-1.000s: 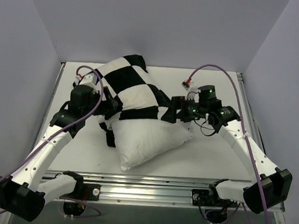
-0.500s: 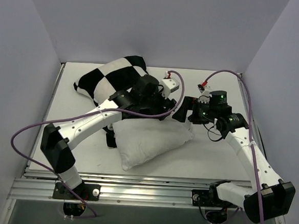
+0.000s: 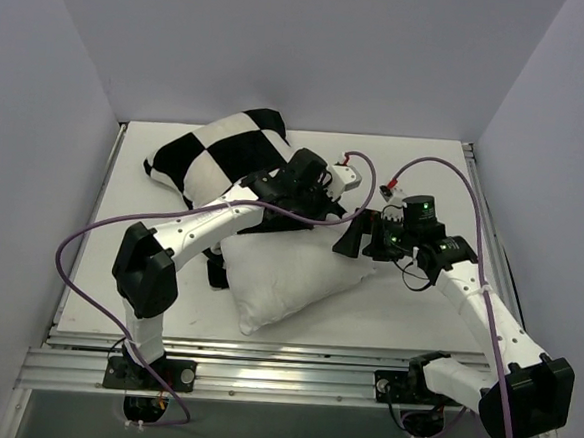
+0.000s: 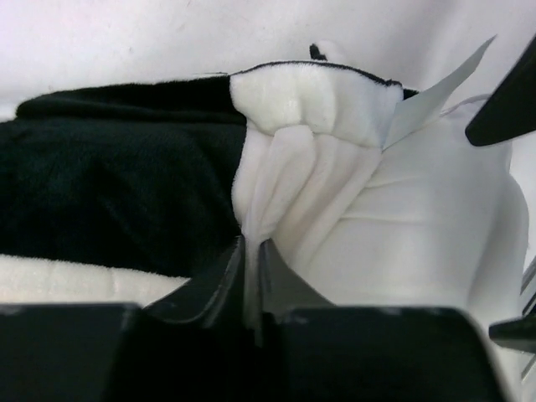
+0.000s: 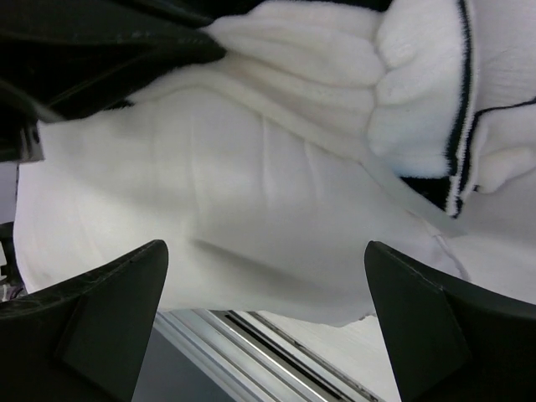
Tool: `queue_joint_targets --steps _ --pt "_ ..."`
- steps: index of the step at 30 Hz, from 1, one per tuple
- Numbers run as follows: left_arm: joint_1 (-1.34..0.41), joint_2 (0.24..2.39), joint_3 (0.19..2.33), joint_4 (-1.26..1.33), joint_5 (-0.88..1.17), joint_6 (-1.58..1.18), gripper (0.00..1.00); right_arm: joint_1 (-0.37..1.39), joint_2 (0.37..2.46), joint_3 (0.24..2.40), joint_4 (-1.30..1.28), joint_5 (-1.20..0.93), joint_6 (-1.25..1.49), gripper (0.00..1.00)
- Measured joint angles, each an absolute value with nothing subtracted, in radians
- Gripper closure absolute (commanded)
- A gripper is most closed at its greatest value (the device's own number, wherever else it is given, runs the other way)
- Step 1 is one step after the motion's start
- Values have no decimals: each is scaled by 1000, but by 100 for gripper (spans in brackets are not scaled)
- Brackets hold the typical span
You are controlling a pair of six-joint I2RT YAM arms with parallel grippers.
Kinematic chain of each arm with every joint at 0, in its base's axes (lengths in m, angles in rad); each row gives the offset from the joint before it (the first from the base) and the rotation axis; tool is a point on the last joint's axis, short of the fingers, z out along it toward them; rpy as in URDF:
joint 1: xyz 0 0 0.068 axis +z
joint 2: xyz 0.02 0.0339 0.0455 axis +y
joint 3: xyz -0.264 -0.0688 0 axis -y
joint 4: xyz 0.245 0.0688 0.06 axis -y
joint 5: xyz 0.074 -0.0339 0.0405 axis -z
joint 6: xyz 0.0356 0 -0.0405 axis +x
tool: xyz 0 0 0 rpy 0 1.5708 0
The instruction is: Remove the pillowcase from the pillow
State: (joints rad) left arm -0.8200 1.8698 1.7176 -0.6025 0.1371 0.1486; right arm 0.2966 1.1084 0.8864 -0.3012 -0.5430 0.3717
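Note:
The black-and-white checkered pillowcase (image 3: 216,159) lies bunched over the far left end of the plain white pillow (image 3: 288,279), whose near half is bare. My left gripper (image 3: 323,203) reaches across the pillow to the pillowcase's right-hand edge. In the left wrist view it (image 4: 251,244) is shut on a fold of white fabric that runs up into the plush, black-trimmed pillowcase (image 4: 310,96) edge. My right gripper (image 3: 356,239) hovers at the pillow's right end. In the right wrist view it (image 5: 264,251) stands wide open over the pillow (image 5: 251,184), beside the pillowcase (image 5: 419,92) hem.
The white table (image 3: 416,308) is walled in by grey panels at left, back and right. An aluminium rail (image 3: 291,374) runs along the near edge. Purple cables (image 3: 79,254) loop off both arms over the table.
My left arm swung from the pillow's left side across to its right and shut on the pillowcase edge. The right gripper opened a little wider and shifted slightly down-right toward the pillow.

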Motion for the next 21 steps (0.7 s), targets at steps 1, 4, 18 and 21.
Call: queue_joint_targets --steps 1,4,18,21 --pt "-815 1873 1718 -603 137 144 97 310 1109 879 -288 -541 378 1" --pt "-805 1878 1718 -601 140 131 98 368 1113 867 -251 -513 393 0" --pt "-733 1877 1667 -513 139 -20 98 579 1308 846 -36 -311 409 100" --pt "-698 1877 1664 -498 125 -74 98 623 1325 849 -2 -301 404 100"
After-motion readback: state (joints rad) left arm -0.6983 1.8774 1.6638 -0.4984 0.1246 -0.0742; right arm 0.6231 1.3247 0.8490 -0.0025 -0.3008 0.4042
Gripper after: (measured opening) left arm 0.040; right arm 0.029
